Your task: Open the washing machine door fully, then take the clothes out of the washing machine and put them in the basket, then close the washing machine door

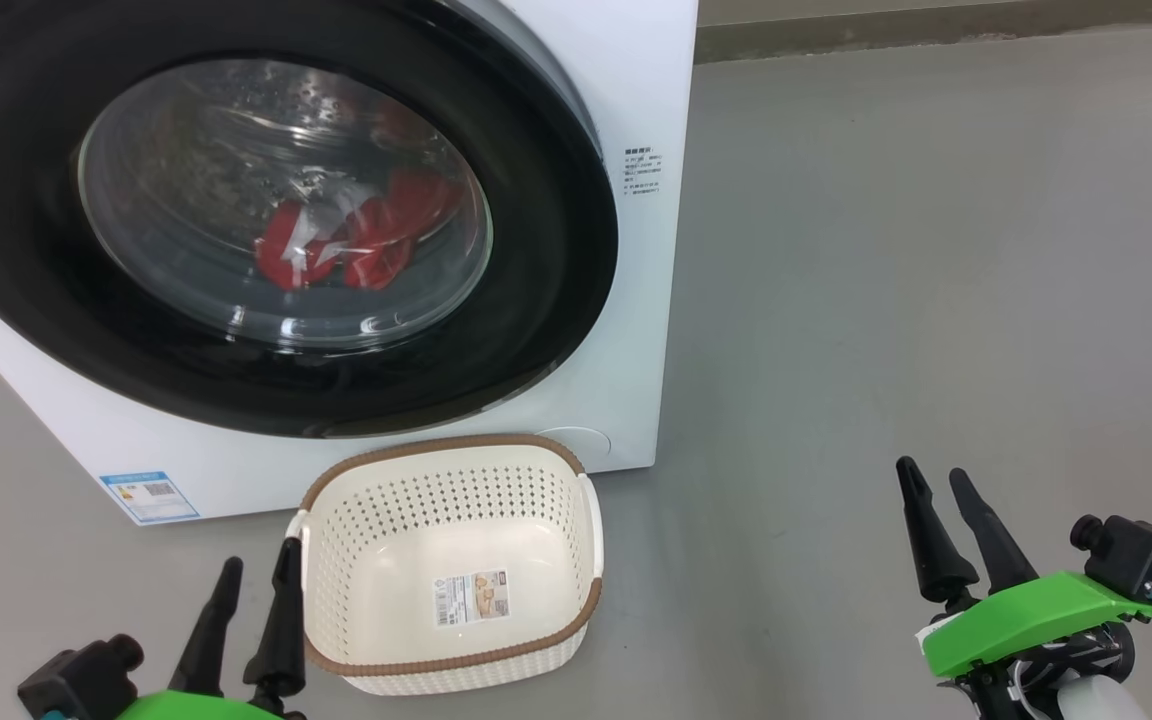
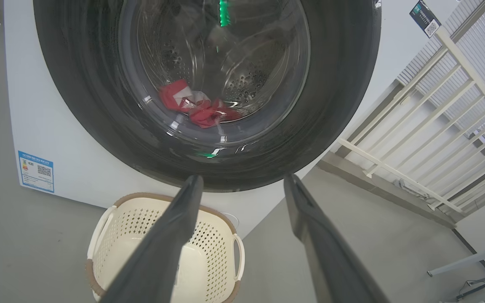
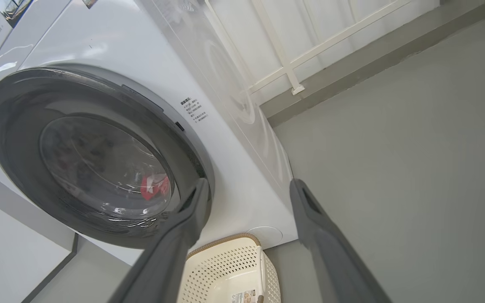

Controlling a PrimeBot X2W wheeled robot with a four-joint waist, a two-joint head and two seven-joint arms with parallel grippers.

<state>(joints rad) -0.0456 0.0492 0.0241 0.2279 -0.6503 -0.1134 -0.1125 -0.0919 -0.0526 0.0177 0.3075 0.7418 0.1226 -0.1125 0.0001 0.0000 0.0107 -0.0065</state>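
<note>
Head view: both arms sit low, fingers pointing up, the left gripper [image 1: 258, 562] beside the basket [image 1: 451, 446], a perforated cream one standing before the white washing machine [image 1: 656, 100]. The right gripper [image 1: 931, 470] is well apart from it. The glossy black-rimmed washing machine door [image 1: 556, 300] is shut, with red and white clothes [image 1: 356, 240] behind its bulging glass.

Left wrist view: fingers spread, empty.

Right wrist view: likewise spread, empty.

The shut washing machine door [image 1: 266, 215] blocks the clothes [image 1: 346, 240] inside

Nothing is legible: the blue sticker [image 1: 149, 497] low on the washing machine [image 1: 658, 90], lower left of frame, the grey print block [image 1: 642, 172] near its right edge, and the label [image 1: 472, 597] inside the basket [image 1: 436, 447] are too small to read
</note>
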